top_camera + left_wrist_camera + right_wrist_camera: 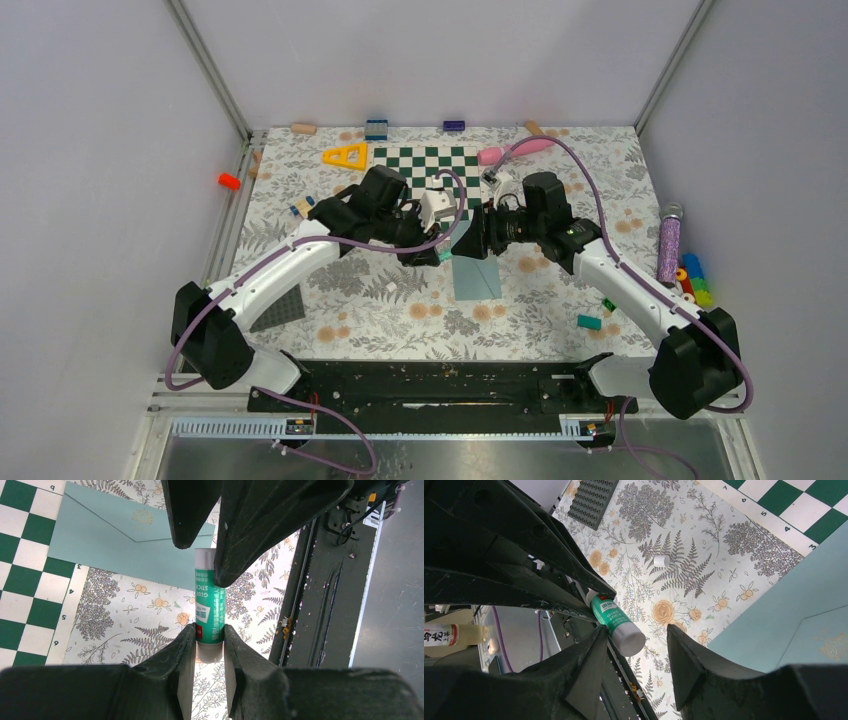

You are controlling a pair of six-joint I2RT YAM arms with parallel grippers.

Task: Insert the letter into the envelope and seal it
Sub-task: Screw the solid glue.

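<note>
Teal-grey, the envelope (480,280) lies flat on the floral table (380,300) in the overhead view, just below the chessboard (430,165). The left tool (428,250) and right tool (472,240) meet tip to tip above its upper edge.

From the left wrist, the left tool is clamped on a green glue stick (210,610). The stick's white end (205,560) sits between the right tool's fingers (250,530). The envelope, flap folded down, overlaps the board's edge.

From the right wrist, the right tool's jaws stand apart around that white end, with a gap showing on one side.
</note>
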